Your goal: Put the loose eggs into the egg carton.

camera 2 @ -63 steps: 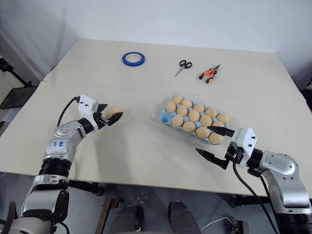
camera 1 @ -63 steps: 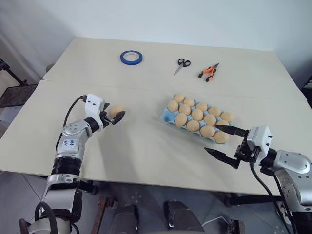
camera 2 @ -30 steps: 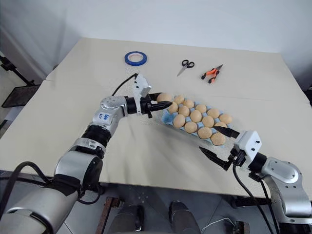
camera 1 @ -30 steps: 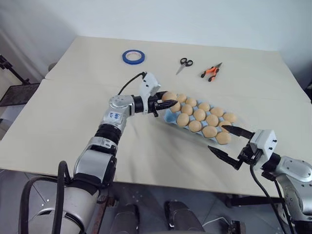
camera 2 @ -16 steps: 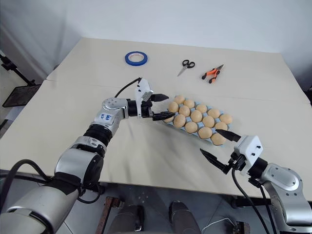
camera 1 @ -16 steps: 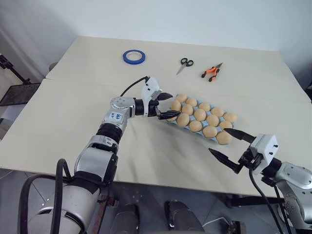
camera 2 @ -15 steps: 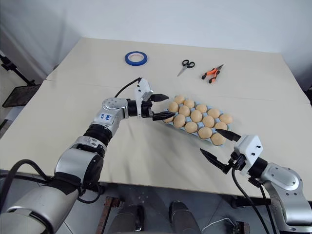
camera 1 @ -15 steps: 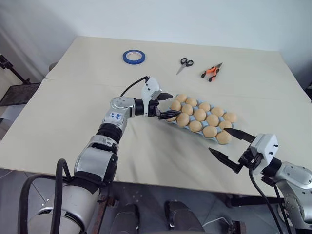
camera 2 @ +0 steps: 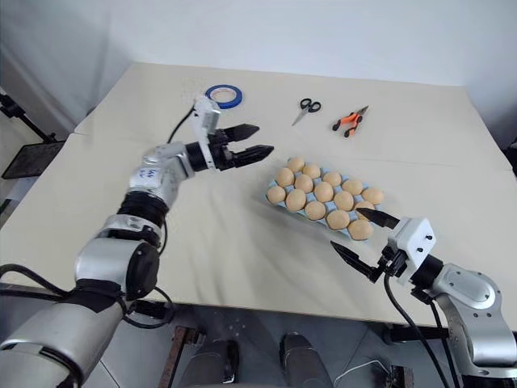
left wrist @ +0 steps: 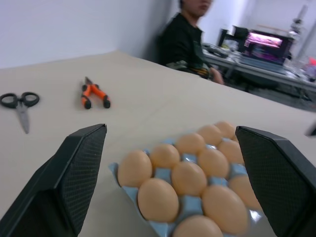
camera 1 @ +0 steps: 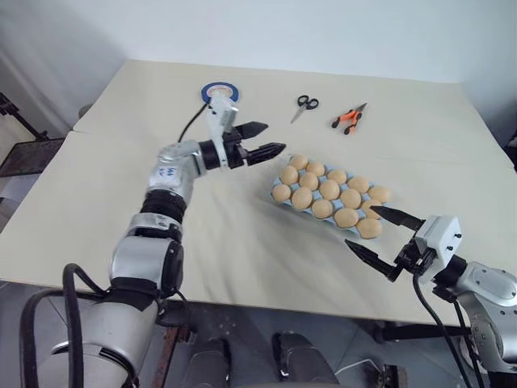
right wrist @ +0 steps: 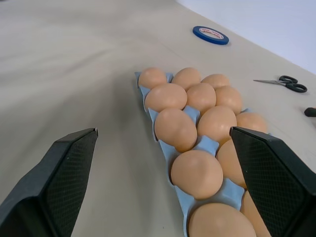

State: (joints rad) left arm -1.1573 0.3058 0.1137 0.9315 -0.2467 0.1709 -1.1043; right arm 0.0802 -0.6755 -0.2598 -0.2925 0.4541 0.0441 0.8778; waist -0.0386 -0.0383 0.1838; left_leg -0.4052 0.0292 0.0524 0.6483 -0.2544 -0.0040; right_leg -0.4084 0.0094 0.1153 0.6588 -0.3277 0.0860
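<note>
Egg carton (camera 1: 279, 185) looks full, so the left gripper (camera 1: 260, 139) hangs empty, fingers spread, at its ten o'clock. Right gripper (camera 1: 377, 234) waits at four o'clock, also spread wide, holding nothing.

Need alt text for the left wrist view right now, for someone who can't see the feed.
The left tool's two black fingers stand wide apart, empty, framing the light blue egg carton packed with tan eggs. Behind it on the beige table lie black scissors and orange-handled pliers; a person sits beyond.

No text, label or number can be read on anything here.
</note>
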